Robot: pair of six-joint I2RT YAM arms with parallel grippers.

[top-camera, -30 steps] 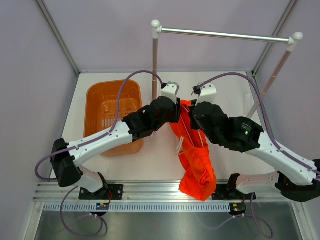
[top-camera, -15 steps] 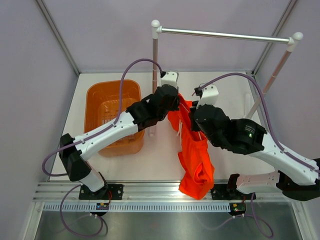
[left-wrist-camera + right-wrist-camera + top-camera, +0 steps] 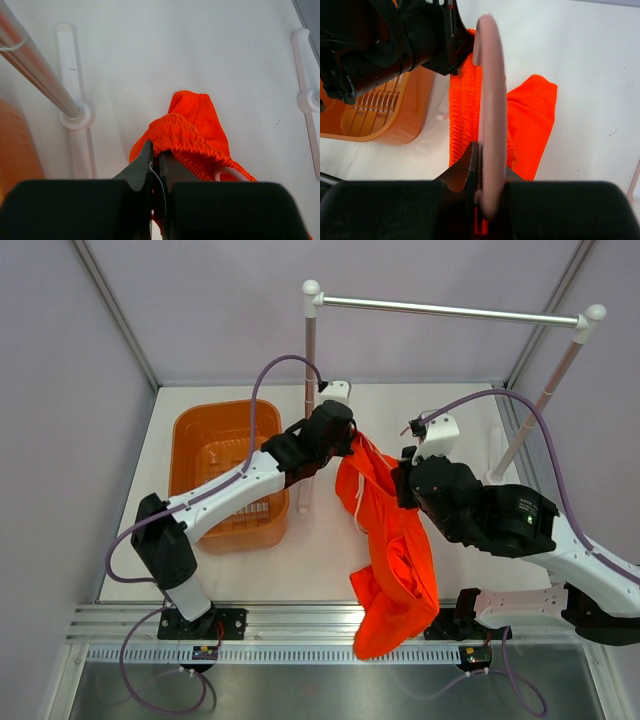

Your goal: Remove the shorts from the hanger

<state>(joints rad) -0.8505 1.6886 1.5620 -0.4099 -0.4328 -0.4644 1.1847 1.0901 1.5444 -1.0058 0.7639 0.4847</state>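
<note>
The left gripper (image 3: 156,161) is pinched shut on the elastic waistband of the orange-red shorts (image 3: 395,540). The right gripper (image 3: 487,165) clamps the pink hanger (image 3: 490,95). The shorts hang mid-table, trailing toward 6 o'clock.

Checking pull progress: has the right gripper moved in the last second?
Yes. Top view: the right gripper, clamping the hanger, shifted right, away from the rack's left post.
</note>
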